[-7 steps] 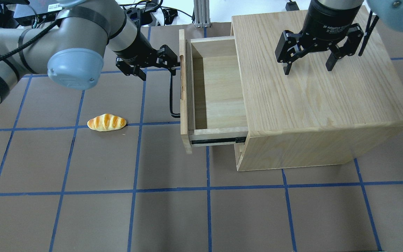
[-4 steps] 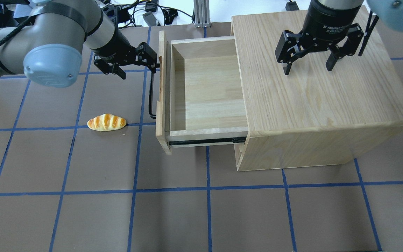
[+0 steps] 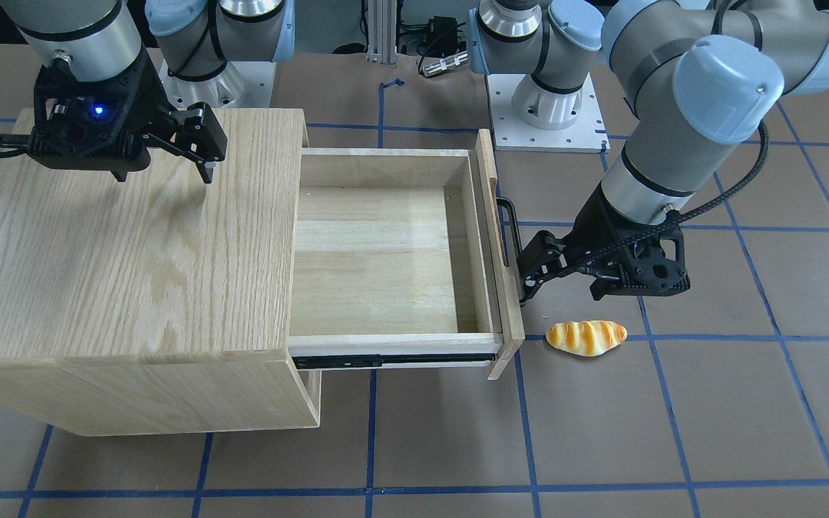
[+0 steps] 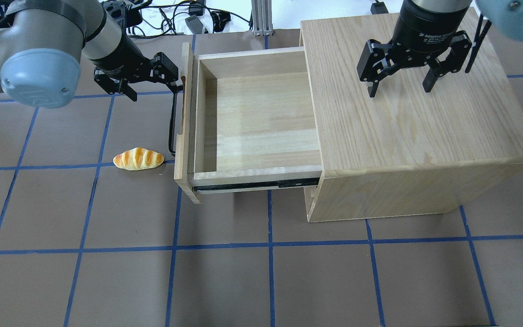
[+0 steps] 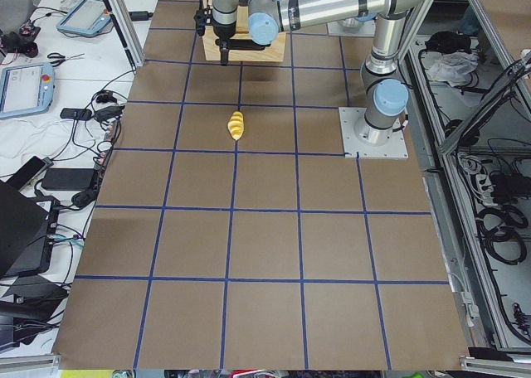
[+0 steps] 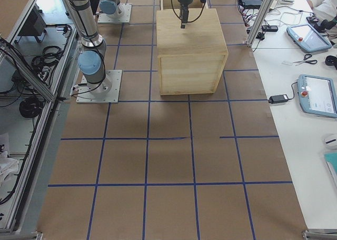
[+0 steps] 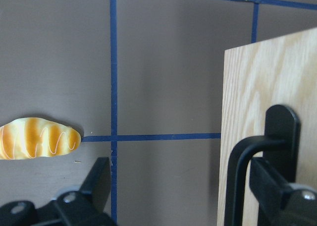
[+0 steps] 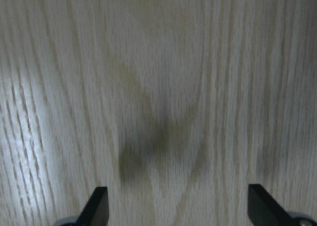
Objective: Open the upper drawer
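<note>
Cabinet (image 4: 402,136) sits on the counter (image 4: 107,272), its top right under the right tool (image 4: 400,91), which hovers with fingers spread, gripping nothing. Upper drawer (image 4: 261,118) stands well out of the cabinet, front panel facing the left tool (image 4: 155,90), inside bare. Left tool's fingers are apart, not clamped; the black bar handle (image 4: 171,122) sits between them, against one finger. Bread roll (image 4: 138,159) lies on the counter near the left tool, just beside the drawer front.

Overhead view: white lettering "2F Adaptive Gri…", cut off at its end, on the black body of the right tool (image 4: 400,90); smaller lines beneath illegible. No other text readable.
</note>
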### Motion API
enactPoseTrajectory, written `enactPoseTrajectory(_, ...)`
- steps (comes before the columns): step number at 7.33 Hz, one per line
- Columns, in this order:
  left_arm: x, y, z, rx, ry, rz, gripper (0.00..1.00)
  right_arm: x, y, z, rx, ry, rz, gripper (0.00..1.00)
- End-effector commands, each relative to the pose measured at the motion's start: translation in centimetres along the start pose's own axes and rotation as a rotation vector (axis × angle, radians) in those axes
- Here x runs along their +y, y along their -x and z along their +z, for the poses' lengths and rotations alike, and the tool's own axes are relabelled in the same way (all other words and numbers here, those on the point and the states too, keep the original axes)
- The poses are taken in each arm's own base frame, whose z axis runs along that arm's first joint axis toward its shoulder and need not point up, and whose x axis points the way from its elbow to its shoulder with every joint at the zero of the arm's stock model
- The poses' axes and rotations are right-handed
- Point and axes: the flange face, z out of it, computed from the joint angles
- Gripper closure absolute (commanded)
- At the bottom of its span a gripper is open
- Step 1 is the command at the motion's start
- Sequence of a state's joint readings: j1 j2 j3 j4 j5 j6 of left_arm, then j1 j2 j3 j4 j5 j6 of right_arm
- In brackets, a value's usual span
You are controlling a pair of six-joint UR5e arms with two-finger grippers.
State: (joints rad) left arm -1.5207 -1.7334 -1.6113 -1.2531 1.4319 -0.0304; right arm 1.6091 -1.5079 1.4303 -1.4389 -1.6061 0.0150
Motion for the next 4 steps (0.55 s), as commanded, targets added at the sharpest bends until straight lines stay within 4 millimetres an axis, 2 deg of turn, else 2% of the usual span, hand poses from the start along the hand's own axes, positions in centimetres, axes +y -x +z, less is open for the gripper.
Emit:
enactPoseTrajectory(1, 1.1, -0.7, -5.2, -0.039, 0.026, -0.003, 0.00, 0.0, 0.0, 0.0, 0.000, 0.001, 0.000, 0.00)
enactPoseTrajectory(2, 2.3, -1.2, -9.0, -0.042, 0.066, -0.012, 0.00, 0.0, 0.0, 0.0, 0.000, -0.001, 0.000, 0.00)
enactPoseTrajectory(4, 6.4, -1.0, -13.7, -0.135, 0.101, -0.009, 0.00, 0.0, 0.0, 0.0, 0.000, 0.001, 0.000, 0.00)
